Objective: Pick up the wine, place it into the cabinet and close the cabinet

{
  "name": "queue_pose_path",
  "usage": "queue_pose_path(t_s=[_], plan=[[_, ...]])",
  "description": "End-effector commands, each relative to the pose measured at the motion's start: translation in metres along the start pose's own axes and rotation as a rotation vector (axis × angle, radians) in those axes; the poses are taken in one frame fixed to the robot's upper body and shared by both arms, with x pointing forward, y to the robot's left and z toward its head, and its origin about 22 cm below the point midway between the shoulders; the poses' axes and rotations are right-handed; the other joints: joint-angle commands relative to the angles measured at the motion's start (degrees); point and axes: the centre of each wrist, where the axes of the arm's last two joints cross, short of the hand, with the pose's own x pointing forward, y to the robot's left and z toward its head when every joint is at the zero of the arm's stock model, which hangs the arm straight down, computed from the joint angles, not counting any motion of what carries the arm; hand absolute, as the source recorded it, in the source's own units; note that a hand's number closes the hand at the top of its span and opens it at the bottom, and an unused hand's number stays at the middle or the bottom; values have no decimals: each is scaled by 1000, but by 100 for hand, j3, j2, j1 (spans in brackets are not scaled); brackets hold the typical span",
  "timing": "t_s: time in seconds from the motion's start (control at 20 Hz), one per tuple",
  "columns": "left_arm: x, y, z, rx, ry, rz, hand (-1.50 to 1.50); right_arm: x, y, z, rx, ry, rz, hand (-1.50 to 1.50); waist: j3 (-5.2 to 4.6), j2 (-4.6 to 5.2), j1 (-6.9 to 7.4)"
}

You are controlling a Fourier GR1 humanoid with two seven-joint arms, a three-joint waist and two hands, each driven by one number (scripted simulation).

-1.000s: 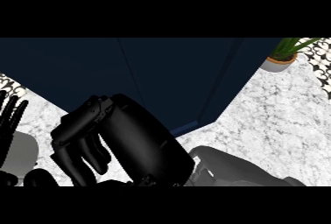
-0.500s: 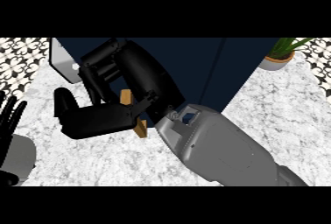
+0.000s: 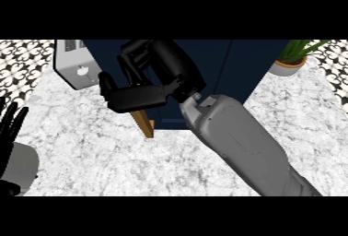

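Note:
No wine bottle shows in the head view. The dark blue cabinet (image 3: 234,69) fills the top middle. A tan wooden door edge (image 3: 144,124) sticks out from its front, over the marble counter. My right hand (image 3: 139,97) is held out in front of the cabinet, and its bent fingers are over the top of that wooden edge, holding nothing. The grey right forearm (image 3: 234,138) runs up from the lower right. My left hand (image 3: 9,133) rests open at the left edge with its fingers up. The hand and arm hide whatever is inside the cabinet.
A white toaster (image 3: 75,69) stands at the back left beside the cabinet. A potted plant (image 3: 291,60) sits at the back right. The marble counter (image 3: 102,161) spreads out in front of the cabinet. A patterned floor shows in both upper corners.
My right hand has moved up and away from me to the cabinet front, and more of the forearm now shows. The wooden door edge sits lower under the fingers. The left hand stays put.

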Motion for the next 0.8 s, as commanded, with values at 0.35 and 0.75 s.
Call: queue_pose_path(t_s=[0.35,0.75], plan=[[4,7,-2,-8,2,19,-150,-27,-68,-14,-123,57,80,150,1,154,39],[1,-6,-12,-48,21,22,-150,-37,-78,-15,-118,59,73,150,1,175,52]])
